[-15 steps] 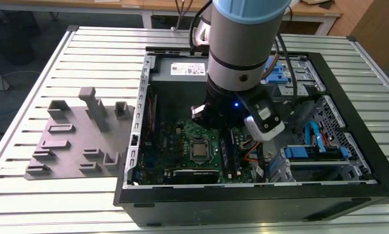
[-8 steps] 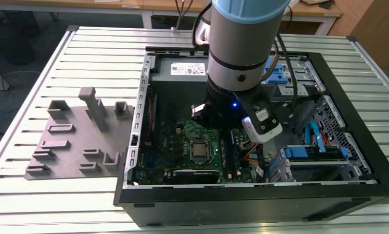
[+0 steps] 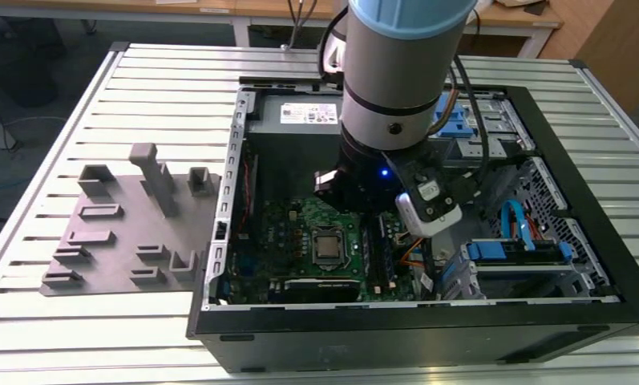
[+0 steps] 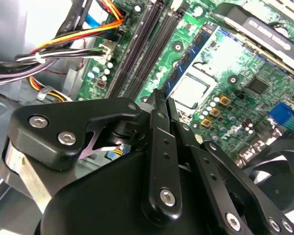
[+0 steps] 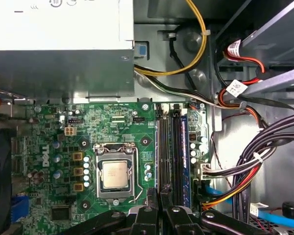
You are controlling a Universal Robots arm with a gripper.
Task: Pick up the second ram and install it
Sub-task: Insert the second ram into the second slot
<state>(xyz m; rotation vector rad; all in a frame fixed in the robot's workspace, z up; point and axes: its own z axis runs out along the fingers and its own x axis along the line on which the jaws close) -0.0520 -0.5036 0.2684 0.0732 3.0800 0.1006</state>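
1. Fingers (image 5: 151, 208) pressed together, low over the slots (image 5: 162, 152); a ram pinched between them.
2. The held ram (image 5: 184, 161) is not in the slot yet.
3. Judgement: stay aligned with the slot, press straight down, both ends even.

Open computer case (image 3: 576, 265) on my slatted table (image 3: 41, 96).
Fixture plate (image 3: 116, 233) lies at the exterior view's left; inside the case, the motherboard (image 3: 297, 233) (processor (image 3: 327, 245) on it) lies beneath the arm (image 3: 399, 72).
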